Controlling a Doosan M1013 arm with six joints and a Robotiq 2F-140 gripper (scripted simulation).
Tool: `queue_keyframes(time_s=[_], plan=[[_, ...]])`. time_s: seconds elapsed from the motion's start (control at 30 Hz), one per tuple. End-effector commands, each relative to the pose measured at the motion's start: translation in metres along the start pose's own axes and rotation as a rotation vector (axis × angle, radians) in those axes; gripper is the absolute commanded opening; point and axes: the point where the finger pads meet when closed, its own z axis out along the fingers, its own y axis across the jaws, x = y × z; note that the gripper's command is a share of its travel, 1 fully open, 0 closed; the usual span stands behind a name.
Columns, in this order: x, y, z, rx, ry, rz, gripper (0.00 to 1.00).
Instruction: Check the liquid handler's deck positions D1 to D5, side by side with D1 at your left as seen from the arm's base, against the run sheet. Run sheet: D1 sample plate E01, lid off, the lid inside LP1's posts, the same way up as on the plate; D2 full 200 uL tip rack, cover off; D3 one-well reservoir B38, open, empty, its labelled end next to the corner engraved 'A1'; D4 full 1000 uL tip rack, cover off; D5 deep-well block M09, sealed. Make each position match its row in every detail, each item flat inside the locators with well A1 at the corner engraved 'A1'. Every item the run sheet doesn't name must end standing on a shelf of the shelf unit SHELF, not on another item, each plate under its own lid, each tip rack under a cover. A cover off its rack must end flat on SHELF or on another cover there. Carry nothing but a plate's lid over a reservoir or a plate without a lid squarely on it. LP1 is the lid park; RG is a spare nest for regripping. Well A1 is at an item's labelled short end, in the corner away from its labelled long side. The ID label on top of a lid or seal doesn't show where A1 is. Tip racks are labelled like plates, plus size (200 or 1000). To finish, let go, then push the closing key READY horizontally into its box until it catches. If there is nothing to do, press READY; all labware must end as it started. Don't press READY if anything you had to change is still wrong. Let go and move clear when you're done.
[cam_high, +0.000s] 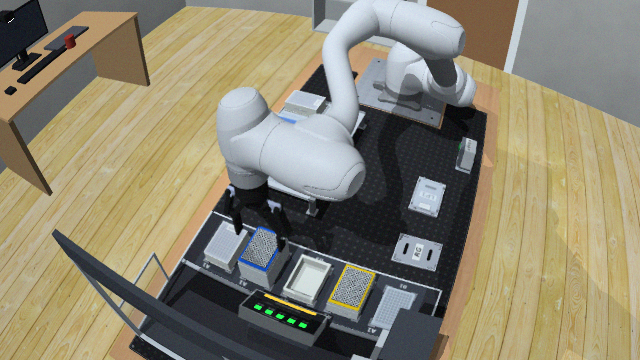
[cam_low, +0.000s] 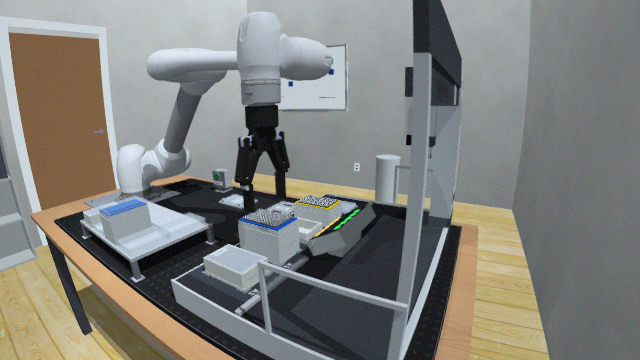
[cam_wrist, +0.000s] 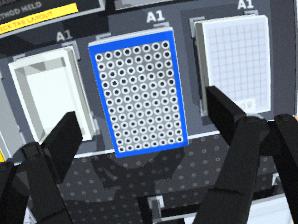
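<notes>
My gripper (cam_high: 260, 239) (cam_low: 263, 200) (cam_wrist: 142, 113) is open and empty. It hangs just above the blue-rimmed tip rack (cam_high: 257, 256) (cam_low: 267, 235) (cam_wrist: 140, 96), which stands uncovered in the deck row with a finger on either side of it. Next to the rack on one side is a white sealed block (cam_high: 223, 245) (cam_low: 231, 265) (cam_wrist: 236, 56). On the other side is an open white reservoir (cam_high: 299, 294) (cam_low: 306, 229) (cam_wrist: 47, 96). Further along stand a yellow-rimmed tip rack (cam_high: 352, 287) (cam_low: 317, 202) and a flat plate (cam_high: 395, 304).
A lid lies in the lid park (cam_high: 426, 196), and the RG nest (cam_high: 413, 249) is beside it. The READY box (cam_high: 467, 152) (cam_low: 220, 179) stands near the arm's base. The shelf unit (cam_low: 165, 230) holds a blue-covered rack (cam_low: 125, 217). A status panel (cam_high: 282, 317) and the handler's frame (cam_low: 420, 200) stand beyond the deck.
</notes>
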Motion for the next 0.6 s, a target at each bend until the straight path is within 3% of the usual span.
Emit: queue_keyframes(time_s=[0.0, 0.4, 0.57], plan=[[0.000, 0.000, -0.002, 0.000, 0.002, 0.000, 0.79], [0.000, 0.000, -0.002, 0.000, 0.002, 0.000, 0.79], [0.000, -0.015, -0.002, 0.000, 0.002, 0.000, 0.79]])
